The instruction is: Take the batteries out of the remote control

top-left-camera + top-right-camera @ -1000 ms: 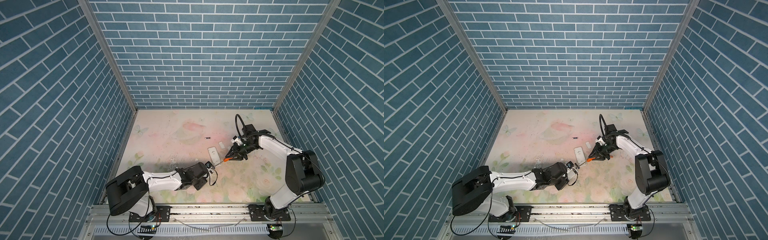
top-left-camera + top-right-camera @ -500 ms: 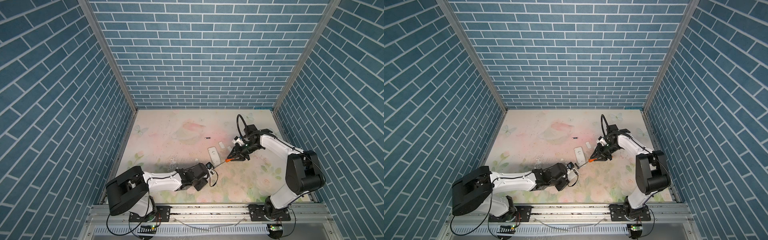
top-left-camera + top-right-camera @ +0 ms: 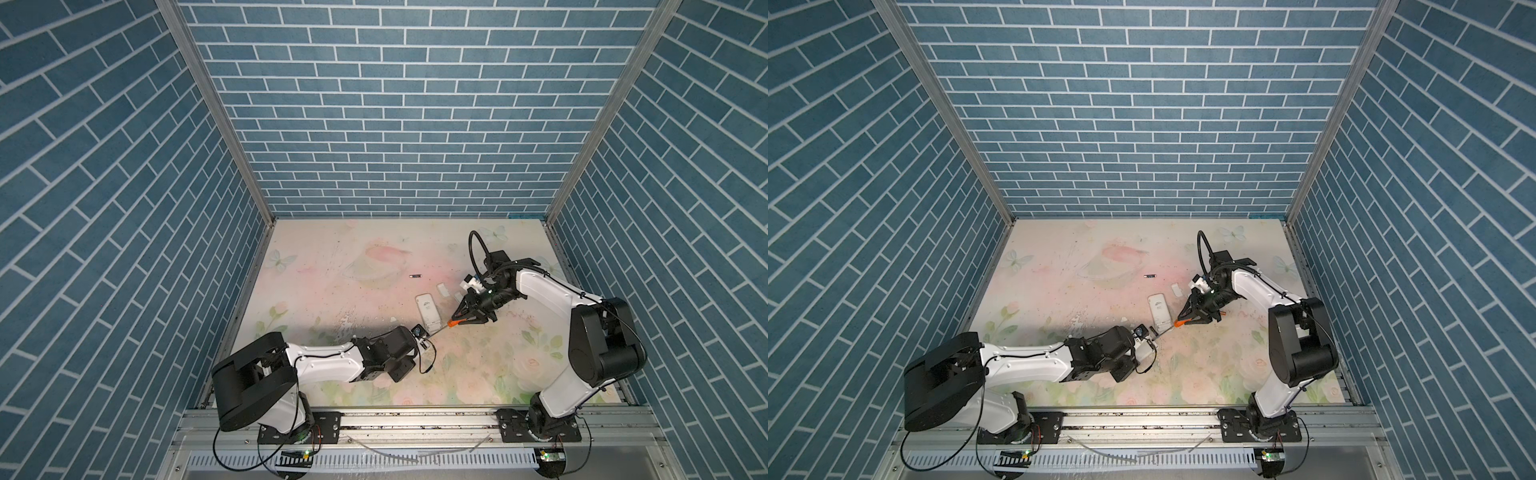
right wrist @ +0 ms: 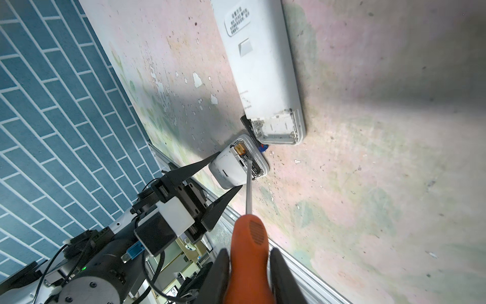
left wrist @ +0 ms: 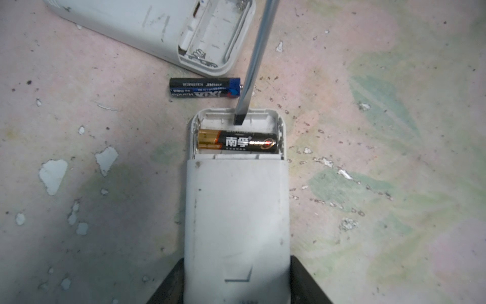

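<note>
The small remote (image 5: 236,210) is white boxy plastic with rounded corners, pretty scuffed, and its back end is cut off by the frame in the left wrist view. The left claw (image 5: 236,284) is clamped on its two long sides, with the black wedge fingers (image 4: 189,168) pressed against the shell. At its open end one black-and-gold battery (image 5: 236,143) sits crosswise in the inner slot, and the outer slot beside it is bare. The screwdriver (image 4: 249,244) has a ribbed orange handle that the right claw (image 4: 249,254) pinches tight. Its flat steel tip is down in that bare slot right next to the battery, though I can't tell if it actually touches the plastic. Just off the small remote's open end a blue-and-black battery (image 5: 205,88) lies loose on the surface (image 5: 368,184), a floral print that's chipped and speckled. From the right wrist view that battery is partly hidden by the remote beyond it, with its black body and blue tip showing. Past it lies a bigger remote (image 5: 131,23), white, with its compartment open and the springs showing, and most of its body is out of frame. In both top views the small remote is nearly buried under the left arm. Well away from it there's a third battery (image 3: 416,275), too tiny to read.
</note>
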Available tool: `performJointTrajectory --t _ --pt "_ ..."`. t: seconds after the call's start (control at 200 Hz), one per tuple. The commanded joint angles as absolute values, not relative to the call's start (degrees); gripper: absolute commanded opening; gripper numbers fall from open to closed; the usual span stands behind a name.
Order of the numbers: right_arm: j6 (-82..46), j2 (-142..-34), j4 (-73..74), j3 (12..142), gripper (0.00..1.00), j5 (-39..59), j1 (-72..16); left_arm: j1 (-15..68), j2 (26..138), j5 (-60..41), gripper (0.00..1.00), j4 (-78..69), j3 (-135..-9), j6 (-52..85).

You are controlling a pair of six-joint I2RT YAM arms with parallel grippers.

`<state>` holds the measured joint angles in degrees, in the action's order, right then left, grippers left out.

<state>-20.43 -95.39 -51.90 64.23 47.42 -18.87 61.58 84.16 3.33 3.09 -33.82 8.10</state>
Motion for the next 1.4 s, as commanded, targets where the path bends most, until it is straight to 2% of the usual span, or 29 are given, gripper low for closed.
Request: performJointTrajectory --t 0.0,0.685,1.395 --pt "-16.7 -96.6 -52.3 65.9 0.0 48.8 -19.2 62.3 85.5 2.9 0.57 5.9 -32.5 7.4" --pt "-13.5 -102.0 -54.1 65.5 0.0 52.8 -19.2 62.5 86.4 3.7 0.56 6.1 -33.0 7.4" --pt "-12.8 -96.5 -57.0 65.9 0.0 51.9 -19.2 62.6 89.0 6.1 0.56 6.9 -34.1 10.6"
